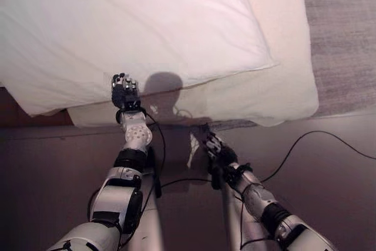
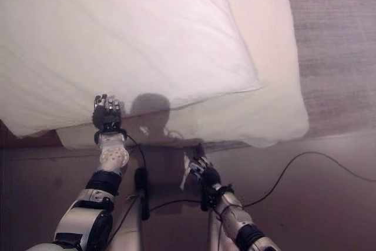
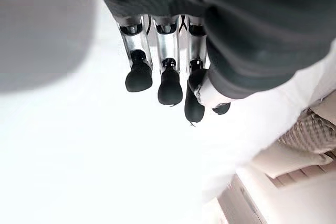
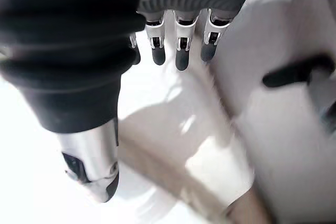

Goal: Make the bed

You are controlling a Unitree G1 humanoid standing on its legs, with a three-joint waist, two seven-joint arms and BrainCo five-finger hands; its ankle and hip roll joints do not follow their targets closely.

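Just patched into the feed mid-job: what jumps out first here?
A big white pillow covers the upper left of the head views, lying on a cream mattress whose corner juts toward the grey carpet. The left hand reaches up at the pillow's near edge; the right hand hangs lower, over the dark floor.

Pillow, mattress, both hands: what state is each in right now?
Pillow: lies on the bed, near corner overhanging the edge.
Mattress: cream cover, its corner bare beyond the pillow.
Left hand: at the pillow's near edge, fingers curled nearly shut.
Right hand: low before the bed, open, holding nothing.
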